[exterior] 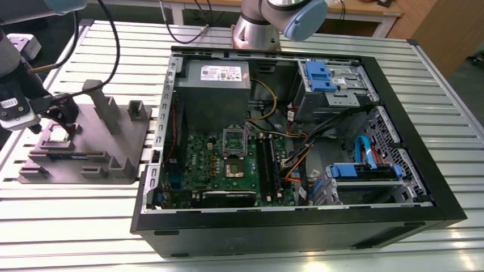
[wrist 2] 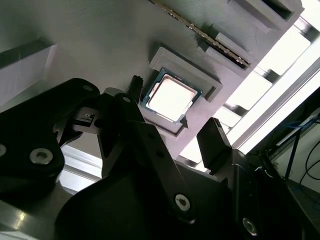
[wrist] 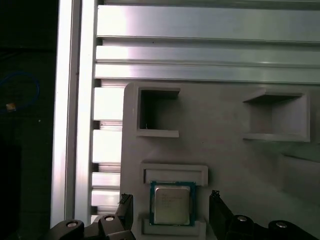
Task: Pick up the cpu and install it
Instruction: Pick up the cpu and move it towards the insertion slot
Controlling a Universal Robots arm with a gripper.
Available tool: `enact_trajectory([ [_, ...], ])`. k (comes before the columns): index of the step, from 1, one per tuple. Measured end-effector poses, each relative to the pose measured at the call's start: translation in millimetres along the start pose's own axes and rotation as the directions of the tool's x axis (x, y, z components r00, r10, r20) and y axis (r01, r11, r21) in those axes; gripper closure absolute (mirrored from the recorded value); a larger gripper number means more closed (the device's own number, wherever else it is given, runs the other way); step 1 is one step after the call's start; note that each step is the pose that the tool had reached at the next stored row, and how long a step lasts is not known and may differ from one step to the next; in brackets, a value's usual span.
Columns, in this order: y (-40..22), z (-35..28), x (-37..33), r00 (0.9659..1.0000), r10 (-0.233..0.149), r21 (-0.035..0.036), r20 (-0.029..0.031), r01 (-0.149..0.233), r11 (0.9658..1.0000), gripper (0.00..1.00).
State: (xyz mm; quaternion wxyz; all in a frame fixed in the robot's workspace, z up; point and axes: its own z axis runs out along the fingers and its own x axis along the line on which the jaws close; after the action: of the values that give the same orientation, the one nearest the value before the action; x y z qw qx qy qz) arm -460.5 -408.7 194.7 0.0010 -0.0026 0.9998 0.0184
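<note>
Plainly we have the gripper (wrist: 170, 196) with its jaws apart and straddling the cpu (wrist: 172, 205), which lies flat in its recess on the gray fixture (wrist: 230, 165), centred in the gap with one jaw off each opposite edge and neither touching it.

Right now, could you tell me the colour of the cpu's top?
The cpu is silver-gray on top, best in the first wrist view.
</note>
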Motion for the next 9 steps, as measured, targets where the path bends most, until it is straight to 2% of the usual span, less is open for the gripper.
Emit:
enact_trajectory([
  [9,-0.1,3.0,0.0,1.0000,0.006,0.0000,0.0004,-0.006,1.0000,0.29],
])
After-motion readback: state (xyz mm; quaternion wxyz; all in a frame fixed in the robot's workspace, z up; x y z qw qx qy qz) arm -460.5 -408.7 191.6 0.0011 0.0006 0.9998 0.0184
